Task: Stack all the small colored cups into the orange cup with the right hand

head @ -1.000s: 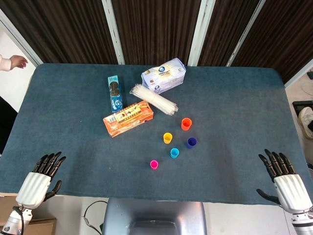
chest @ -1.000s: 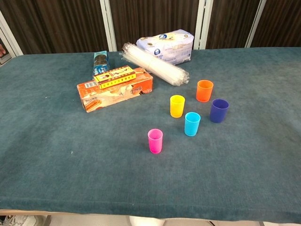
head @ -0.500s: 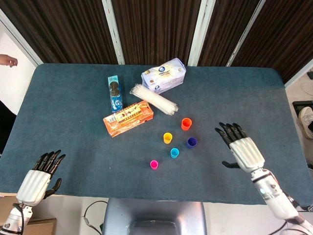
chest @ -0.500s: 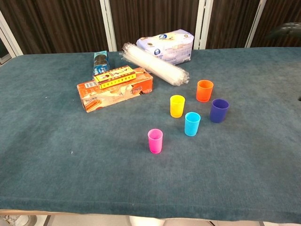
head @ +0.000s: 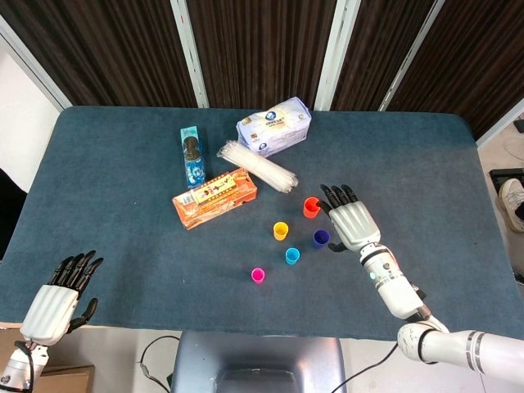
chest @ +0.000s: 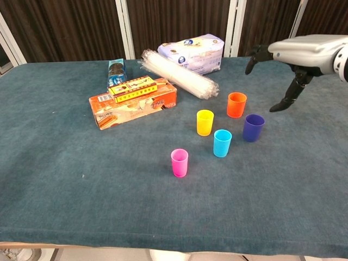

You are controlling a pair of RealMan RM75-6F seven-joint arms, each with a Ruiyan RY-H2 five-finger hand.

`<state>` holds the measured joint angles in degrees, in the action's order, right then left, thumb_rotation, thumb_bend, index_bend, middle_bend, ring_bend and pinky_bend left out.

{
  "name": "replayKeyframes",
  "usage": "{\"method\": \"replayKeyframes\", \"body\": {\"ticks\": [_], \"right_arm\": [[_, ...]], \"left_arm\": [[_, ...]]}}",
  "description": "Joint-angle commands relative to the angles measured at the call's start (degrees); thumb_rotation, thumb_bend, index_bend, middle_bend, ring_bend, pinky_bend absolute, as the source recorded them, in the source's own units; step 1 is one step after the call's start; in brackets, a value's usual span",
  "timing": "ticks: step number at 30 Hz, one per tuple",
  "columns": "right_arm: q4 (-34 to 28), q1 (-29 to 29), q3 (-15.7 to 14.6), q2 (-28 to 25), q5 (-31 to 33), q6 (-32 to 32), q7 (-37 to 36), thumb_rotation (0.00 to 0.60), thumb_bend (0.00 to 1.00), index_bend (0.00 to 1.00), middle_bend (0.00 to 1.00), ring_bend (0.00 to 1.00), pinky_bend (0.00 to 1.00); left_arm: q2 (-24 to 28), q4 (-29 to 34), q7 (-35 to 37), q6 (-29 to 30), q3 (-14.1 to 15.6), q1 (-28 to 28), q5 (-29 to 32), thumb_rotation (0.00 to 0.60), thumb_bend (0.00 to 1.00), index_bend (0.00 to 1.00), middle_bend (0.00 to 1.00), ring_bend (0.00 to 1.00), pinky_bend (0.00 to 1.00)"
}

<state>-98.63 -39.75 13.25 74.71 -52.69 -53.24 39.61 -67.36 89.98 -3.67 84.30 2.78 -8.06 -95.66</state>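
Head view: you look steeply down from above the near edge of the table (head: 98, 164), taking in the whole top and dark curtains behind.
Chest view: you sit low at the near edge, facing across, closer in.
Shared by both: orange cup (head: 311, 207) (chest: 236, 104), right hand (head: 350, 221) (chest: 296, 51), orange box (head: 214, 197) (chest: 133, 101).

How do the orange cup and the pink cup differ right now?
The orange cup stands farthest back, near the right hand; the pink cup stands nearest the front edge, apart from the others. Orange looks a little wider than pink. Both are upright, open-topped and empty.
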Motion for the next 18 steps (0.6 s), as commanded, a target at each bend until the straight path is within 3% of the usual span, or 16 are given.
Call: {"method": "replayKeyframes", "body": {"ticks": [1, 18], "right_arm": [[2.4, -1.4, -1.6, 1.5, 1.7, 1.0, 0.6, 0.600, 0.27, 0.34, 0.00, 0.00, 0.00], [10.8, -5.6, -5.8, 8.1, 5.2, 1.9, 1.4, 0.600, 0.37, 0.42, 0.00, 0.00, 0.00]], "left_arm": [[-0.1, 0.1, -0.1, -0.1, 0.0, -0.1, 0.0, 0.600, 0.44, 0.00, 0.00, 0.00, 0.10], [-0.1, -0.1, 0.3, -0.2, 0.0, -0.2, -0.1, 0.600, 0.44, 0.00, 0.00, 0.00, 0.10]]}}
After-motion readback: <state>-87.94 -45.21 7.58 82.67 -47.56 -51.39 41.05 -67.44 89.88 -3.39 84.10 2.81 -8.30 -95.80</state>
